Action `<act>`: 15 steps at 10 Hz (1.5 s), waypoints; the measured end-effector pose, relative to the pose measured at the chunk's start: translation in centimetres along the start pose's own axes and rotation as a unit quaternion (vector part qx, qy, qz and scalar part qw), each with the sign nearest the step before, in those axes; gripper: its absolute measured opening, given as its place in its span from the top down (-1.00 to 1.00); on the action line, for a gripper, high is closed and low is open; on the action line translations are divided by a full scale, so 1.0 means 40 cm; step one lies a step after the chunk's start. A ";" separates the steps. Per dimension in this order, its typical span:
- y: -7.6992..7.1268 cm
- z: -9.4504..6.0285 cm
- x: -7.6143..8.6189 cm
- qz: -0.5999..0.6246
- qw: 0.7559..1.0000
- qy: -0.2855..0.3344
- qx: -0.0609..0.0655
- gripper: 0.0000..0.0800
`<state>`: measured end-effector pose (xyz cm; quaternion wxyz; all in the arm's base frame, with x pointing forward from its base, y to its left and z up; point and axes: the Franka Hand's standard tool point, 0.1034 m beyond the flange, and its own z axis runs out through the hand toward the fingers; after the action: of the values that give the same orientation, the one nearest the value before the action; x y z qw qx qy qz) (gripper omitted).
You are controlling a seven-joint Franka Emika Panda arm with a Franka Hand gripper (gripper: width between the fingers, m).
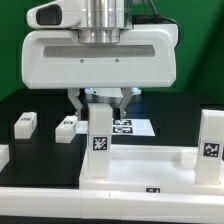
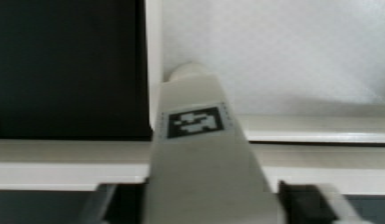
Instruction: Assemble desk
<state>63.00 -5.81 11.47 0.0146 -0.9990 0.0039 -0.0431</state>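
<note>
Gripper over an upright desk leg at the panel's corner

In the exterior view the gripper (image 1: 100, 108) hangs straight down with its two fingers (image 1: 77, 102) angled in on either side of the top of the upright leg (image 1: 100, 150). Whether the pads pinch it or stand just off it cannot be told. That leg rises from the corner of the desk panel (image 1: 140, 172) on the exterior view's left, its square tag facing the camera. A second leg (image 1: 211, 140) stands upright at the panel's end on the exterior view's right. Two loose legs (image 1: 25, 123) (image 1: 67, 127) lie on the black table (image 1: 40, 105) behind, near the marker board (image 1: 130, 127). The wrist view looks down the same leg (image 2: 203, 160) — tag on a side face.
</note>
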 end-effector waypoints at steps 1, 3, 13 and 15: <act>0.001 0.000 0.000 0.000 1.000 0.000 0.000 0.28; 0.002 0.000 0.000 0.011 1.000 0.000 0.000 0.28; -0.004 0.005 0.001 0.501 0.865 0.017 0.004 0.27; -0.010 0.005 0.002 0.578 0.816 0.017 0.005 0.27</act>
<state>63.10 -5.42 11.28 0.0415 -0.8117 0.5809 -0.0441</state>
